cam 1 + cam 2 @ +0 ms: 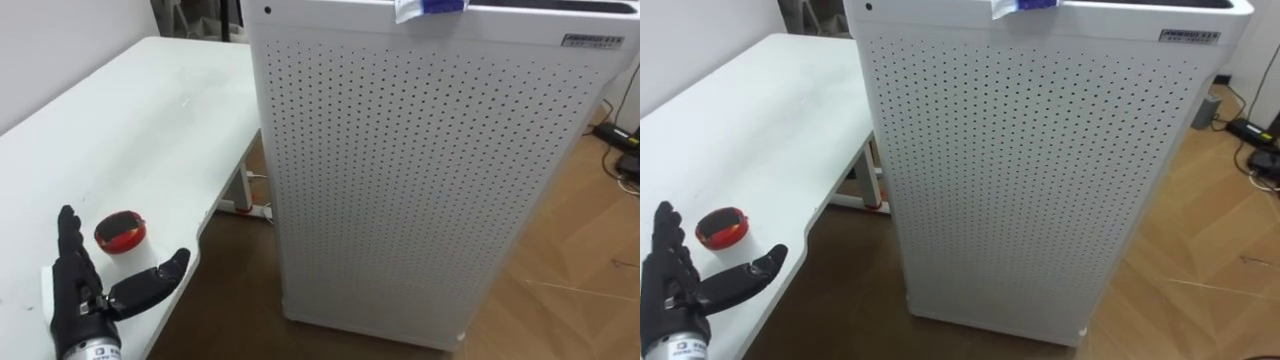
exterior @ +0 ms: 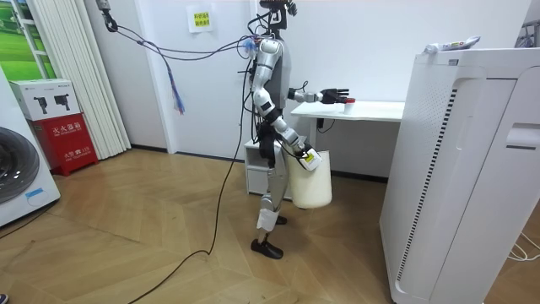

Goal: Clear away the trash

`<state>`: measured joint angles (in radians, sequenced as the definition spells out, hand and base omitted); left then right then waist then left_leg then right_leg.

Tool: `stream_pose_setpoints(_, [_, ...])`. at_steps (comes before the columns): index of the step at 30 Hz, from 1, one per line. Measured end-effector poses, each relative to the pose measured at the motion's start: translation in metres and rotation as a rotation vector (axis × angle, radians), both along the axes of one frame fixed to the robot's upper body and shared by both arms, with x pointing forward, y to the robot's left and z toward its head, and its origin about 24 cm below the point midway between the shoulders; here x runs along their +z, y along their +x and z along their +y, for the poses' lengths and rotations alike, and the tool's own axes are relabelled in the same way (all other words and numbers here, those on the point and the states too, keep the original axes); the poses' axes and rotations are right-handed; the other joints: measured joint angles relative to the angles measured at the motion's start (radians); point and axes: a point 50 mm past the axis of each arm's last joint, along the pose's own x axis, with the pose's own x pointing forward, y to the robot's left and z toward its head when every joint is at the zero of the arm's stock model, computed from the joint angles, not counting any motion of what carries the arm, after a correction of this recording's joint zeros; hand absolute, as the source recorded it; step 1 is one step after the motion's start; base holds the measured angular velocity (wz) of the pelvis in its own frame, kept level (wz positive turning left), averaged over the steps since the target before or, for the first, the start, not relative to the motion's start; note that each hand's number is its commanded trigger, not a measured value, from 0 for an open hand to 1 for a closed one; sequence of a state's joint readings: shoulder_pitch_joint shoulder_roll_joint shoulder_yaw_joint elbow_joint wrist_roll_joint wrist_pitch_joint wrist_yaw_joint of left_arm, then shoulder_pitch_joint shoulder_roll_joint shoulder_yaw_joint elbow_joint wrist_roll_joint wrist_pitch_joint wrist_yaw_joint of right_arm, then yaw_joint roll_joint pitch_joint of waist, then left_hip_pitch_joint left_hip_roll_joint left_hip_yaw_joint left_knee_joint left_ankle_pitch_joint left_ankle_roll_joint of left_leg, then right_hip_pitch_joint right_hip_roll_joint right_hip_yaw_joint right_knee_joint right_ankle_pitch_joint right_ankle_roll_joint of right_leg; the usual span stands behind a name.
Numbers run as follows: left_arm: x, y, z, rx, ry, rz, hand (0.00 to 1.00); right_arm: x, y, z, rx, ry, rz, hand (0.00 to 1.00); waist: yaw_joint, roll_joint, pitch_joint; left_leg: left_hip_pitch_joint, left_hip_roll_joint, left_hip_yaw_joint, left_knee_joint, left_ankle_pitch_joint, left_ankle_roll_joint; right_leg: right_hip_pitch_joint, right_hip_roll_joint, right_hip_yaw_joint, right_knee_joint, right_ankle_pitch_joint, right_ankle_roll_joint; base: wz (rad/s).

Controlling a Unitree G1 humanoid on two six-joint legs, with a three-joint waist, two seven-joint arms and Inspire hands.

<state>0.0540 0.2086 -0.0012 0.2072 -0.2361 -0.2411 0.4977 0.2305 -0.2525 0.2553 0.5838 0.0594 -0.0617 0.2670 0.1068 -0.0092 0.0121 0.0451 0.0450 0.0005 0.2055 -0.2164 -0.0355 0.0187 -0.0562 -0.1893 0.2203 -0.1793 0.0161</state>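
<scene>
White worktop (image 1: 130,130) runs along the robot's left, beside a tall perforated cabinet (image 1: 420,170). Red garbage (image 1: 120,232) lies near the worktop's edge. The left hand (image 1: 85,295) reaches flat over it, fingers (image 1: 68,240) straight and spread, thumb wide, the garbage in the gap between, probably lined up for a grasp. The right hand (image 2: 307,158) hangs low at a white bin (image 2: 310,184), likely kept ready for the drop. Whether it grips I cannot tell.

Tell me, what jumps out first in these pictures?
A tall white perforated cabinet stands right ahead, a blue-and-white wrapper on its top. At lower left, the robot's open left hand reaches over a white table, beside a small red round object. A white bucket hangs at its right side.
</scene>
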Motion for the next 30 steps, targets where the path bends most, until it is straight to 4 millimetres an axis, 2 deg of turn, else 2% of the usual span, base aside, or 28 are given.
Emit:
stream_pose_setpoints(10, [0.001,0.007,0.0,0.0,-0.01,0.0,0.0,-0.003,-0.005,0.0,-0.012,-0.012,0.021,1.0,-0.004,-0.001,0.0002,0.003,0.004,0.02,0.001,0.0,0.0,-0.002,0.002,0.002,0.004,0.001,-0.002,-0.01])
stream_pose_setpoints(23, [-0.025,0.008,0.008,0.079,-0.053,0.12,0.0,-0.003,-0.002,0.004,-0.012,-0.029,0.022,1.0,-0.006,0.002,0.0007,-0.006,0.01,0.04,0.0,0.0,0.0,-0.024,0.006,0.026,0.017,0.003,-0.005,-0.05])
stream_pose_setpoints(30, [-0.028,0.011,0.01,0.08,-0.047,0.14,0.0,-0.002,0.001,0.006,-0.001,-0.026,0.015,1.0,-0.017,0.003,0.0011,-0.009,0.012,0.046,0.002,0.0,0.0,-0.031,0.005,0.038,0.024,0.005,-0.007,-0.03])
